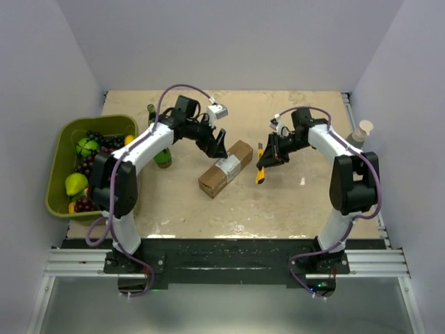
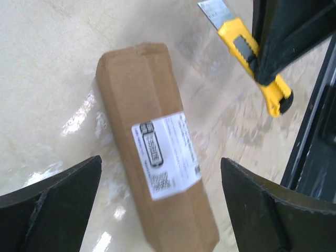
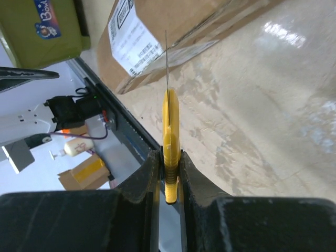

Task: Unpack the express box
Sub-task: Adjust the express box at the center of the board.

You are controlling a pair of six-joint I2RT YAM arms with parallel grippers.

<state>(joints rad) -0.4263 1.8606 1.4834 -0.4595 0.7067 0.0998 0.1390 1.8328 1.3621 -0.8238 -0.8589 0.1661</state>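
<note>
Cardboard carton, the express box (image 1: 225, 169), lies flat and slanted at the middle of the table (image 1: 292, 202), label up. The left gripper (image 1: 218, 145) hovers over it with jaws spread wide, holding nothing. The right gripper (image 1: 268, 161) pinches a yellow utility knife (image 1: 260, 172), blade extended, just beside the box.

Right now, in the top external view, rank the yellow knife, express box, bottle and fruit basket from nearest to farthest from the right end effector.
1. yellow knife: clamped in the right end effector itself.
2. express box: just to its left, mid-scene.
3. bottle: further left, close to the basket.
4. fruit basket: farthest left.
</note>
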